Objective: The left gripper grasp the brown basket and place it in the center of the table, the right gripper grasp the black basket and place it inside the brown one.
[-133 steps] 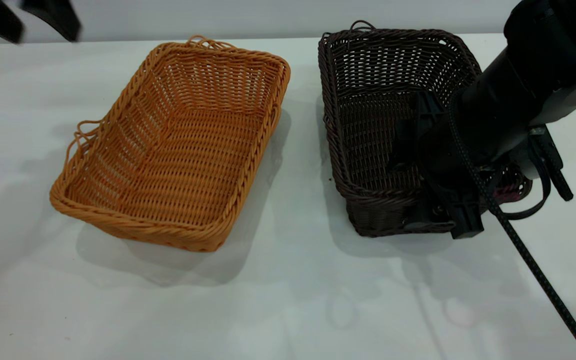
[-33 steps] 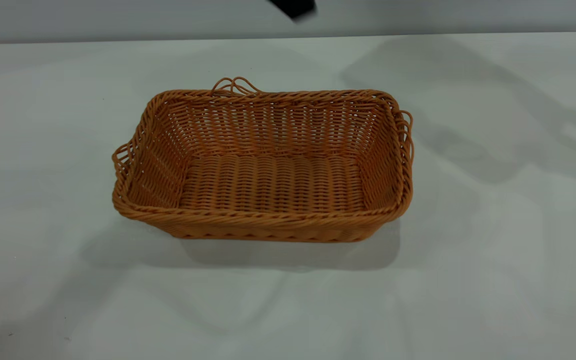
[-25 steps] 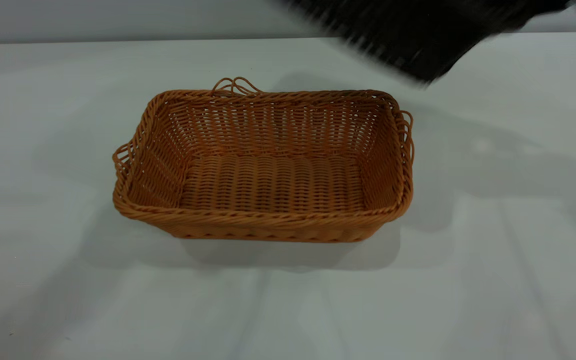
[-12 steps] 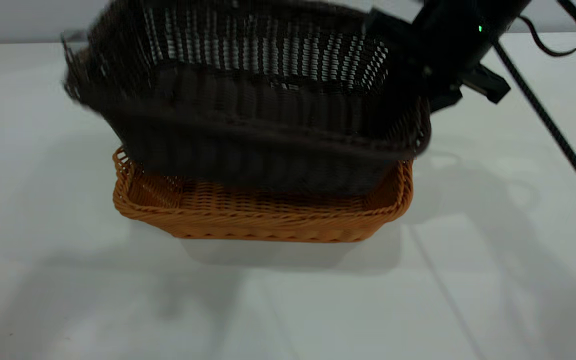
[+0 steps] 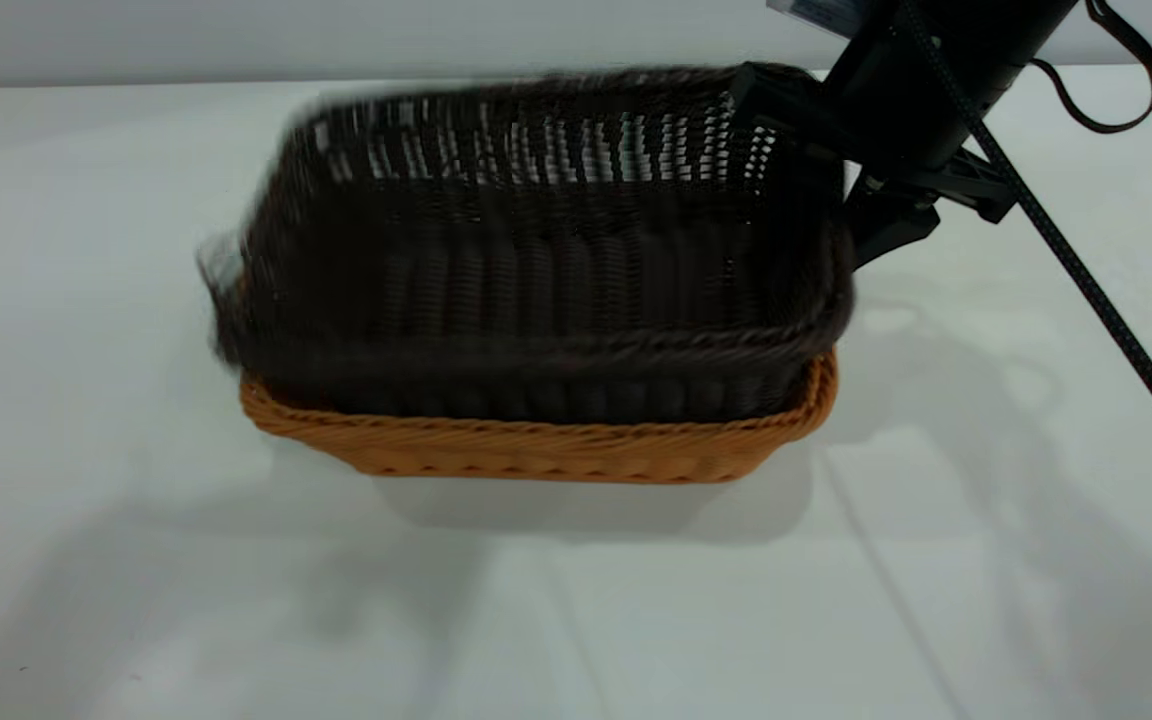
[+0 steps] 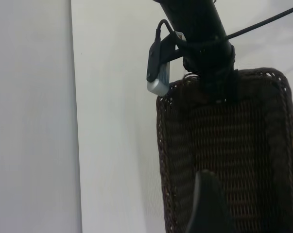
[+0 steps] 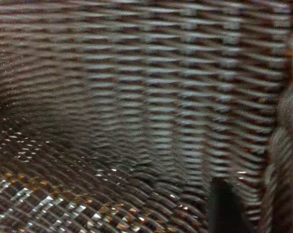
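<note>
The brown basket [image 5: 536, 450] sits mid-table on the white table [image 5: 86, 250]. The black basket [image 5: 536, 270] is blurred and rests partly inside it, its rim standing above the brown rim. My right gripper [image 5: 839, 200] is opening at the black basket's right end wall. In the right wrist view one dark finger [image 7: 224, 208] lies inside the black weave [image 7: 136, 97]. The left gripper is out of the exterior view. In the left wrist view it hovers open above the black basket [image 6: 233, 145], with one finger [image 6: 207, 204] showing.
The right arm [image 5: 936, 60] and its black cable [image 5: 1096, 290] slant over the table's back right. The right arm also shows in the left wrist view [image 6: 204, 43]. Bare tabletop lies in front and to the left of the baskets.
The right gripper swung the black basket in from the upper right and lowered it into the brown basket. The brown basket shifted slightly to the right.
</note>
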Robot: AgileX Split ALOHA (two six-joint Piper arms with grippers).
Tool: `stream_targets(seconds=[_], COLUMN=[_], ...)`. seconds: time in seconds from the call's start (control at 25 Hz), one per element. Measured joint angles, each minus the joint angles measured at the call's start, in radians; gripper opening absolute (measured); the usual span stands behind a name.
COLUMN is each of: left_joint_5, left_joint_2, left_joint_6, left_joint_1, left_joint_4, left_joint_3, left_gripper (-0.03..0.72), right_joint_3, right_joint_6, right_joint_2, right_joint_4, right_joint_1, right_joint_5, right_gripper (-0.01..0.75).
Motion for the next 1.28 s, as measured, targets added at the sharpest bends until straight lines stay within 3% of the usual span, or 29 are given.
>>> stream_targets(seconds=[0.12,0.24,0.36,0.52,0.68,1.04,1.28], left_joint_5=[0.0,0.0,0.0,0.0,0.007,0.059,0.059], left_joint_2=[-0.002,-0.016,-0.057,-0.149,-0.256,-0.487,-0.609], left_joint_6=[0.0,0.0,-0.024,-0.159,-0.366,-0.866,-1.088], left_joint_1=[0.0,0.0,0.0,0.0,0.0,0.0,0.0], left_joint_4=[0.0,0.008,0.048,0.155,0.292,0.507,0.527], left_joint_3=[0.0,0.0,0.001,0.001,0.001,0.001,0.078], left_gripper=[0.43,0.43,0.43,0.43,0.43,0.43,0.43], right_joint_3=[-0.007,-0.057,-0.149,-0.29,-0.388,-0.399,-0.317], right_joint_6=[-0.005,-0.022,-0.015,0.051,0.084,0.159,0.164], right_joint_2=[-0.003,-0.024,-0.071,-0.172,-0.329,-0.773,-1.061], right_joint_4=[-0.006,-0.073,-0.183,-0.321,-0.386,-0.436,-0.464], right_joint_1=[0.0,0.0,0.0,0.0,0.0,0.0,0.0], right_joint_5=[0.03,0.128,0.265,0.41,0.446,0.49,0.495], right_gripper=[0.426,0.533,0.588,0.583,0.572,0.571,0.571])
